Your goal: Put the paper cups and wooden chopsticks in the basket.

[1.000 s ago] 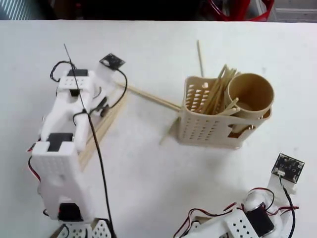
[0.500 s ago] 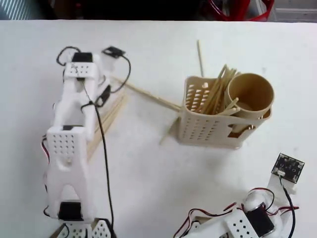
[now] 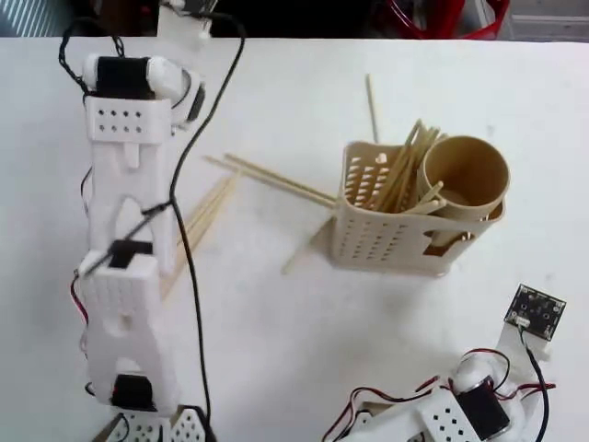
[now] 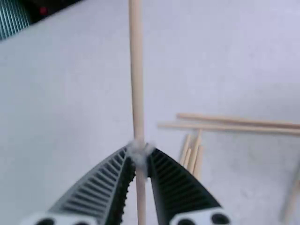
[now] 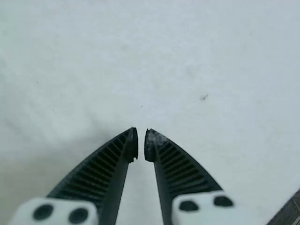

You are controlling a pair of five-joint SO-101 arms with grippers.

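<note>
Change: the left arm (image 3: pixel 129 184) has swung away from the loose chopsticks (image 3: pixel 204 214) toward the worktop's far edge, uncovering them; the pair (image 3: pixel 271 180) pointing at the basket has shifted a little.
Left gripper (image 4: pixel 138 152): clamped on one held chopstick (image 4: pixel 136 84), most of its length projecting ahead of the jaws.
Right gripper (image 5: pixel 140 140): closed on nothing, low over bare worktop (image 5: pixel 197 56).
Basket (image 3: pixel 368 241): upright, well apart from the left arm; holds the paper cup (image 3: pixel 465 175) and a sheaf of leaning sticks (image 3: pixel 405 166).
Still outside: the loose chopsticks, the pair, one stick (image 3: pixel 304 250) at the basket's foot, one (image 3: pixel 371 106) beyond it.
Risk: thin pinch on a long stick, so it may pivot or slip during the carry; its free end could catch the rim or the leaning sticks and tip the basket.
</note>
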